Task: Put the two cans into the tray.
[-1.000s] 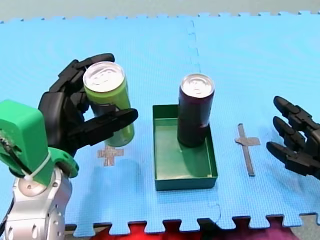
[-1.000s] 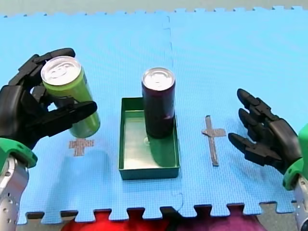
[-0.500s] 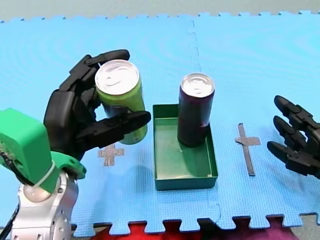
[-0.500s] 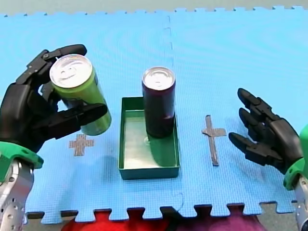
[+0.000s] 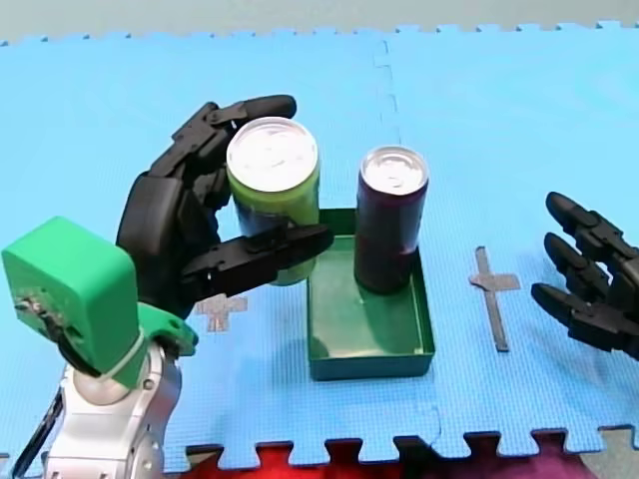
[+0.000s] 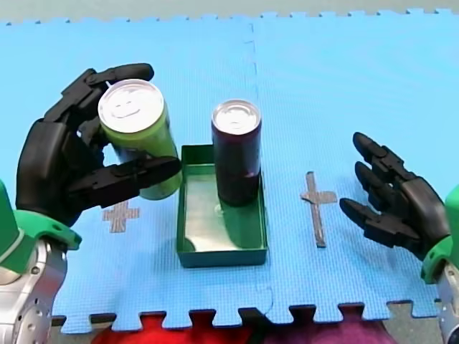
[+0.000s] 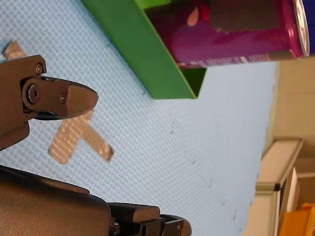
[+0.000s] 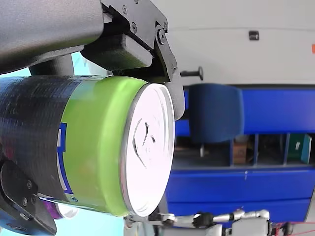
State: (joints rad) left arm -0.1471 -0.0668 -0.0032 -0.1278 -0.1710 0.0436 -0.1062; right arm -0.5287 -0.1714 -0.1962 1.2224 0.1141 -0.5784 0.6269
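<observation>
My left hand [image 5: 235,215] is shut on a green can [image 5: 275,205], held upright in the air just left of the green tray [image 5: 369,354]; the same can [image 8: 103,147] is close up in the second wrist view. A dark purple can [image 6: 236,152] stands upright in the far end of the tray, and also appears as the purple can [image 7: 231,32] in the first wrist view. My right hand [image 6: 391,201] is at the right edge over the mat, holding nothing.
The surface is a blue foam mat [image 5: 479,120]. A grey tape cross [image 6: 122,213] lies left of the tray, below the held can. Another grey tape cross [image 6: 316,204] lies between the tray and my right hand.
My left hand has carried the green can up and to the right, from over the left tape cross to the tray's left edge. The right hand and purple can have not moved.
</observation>
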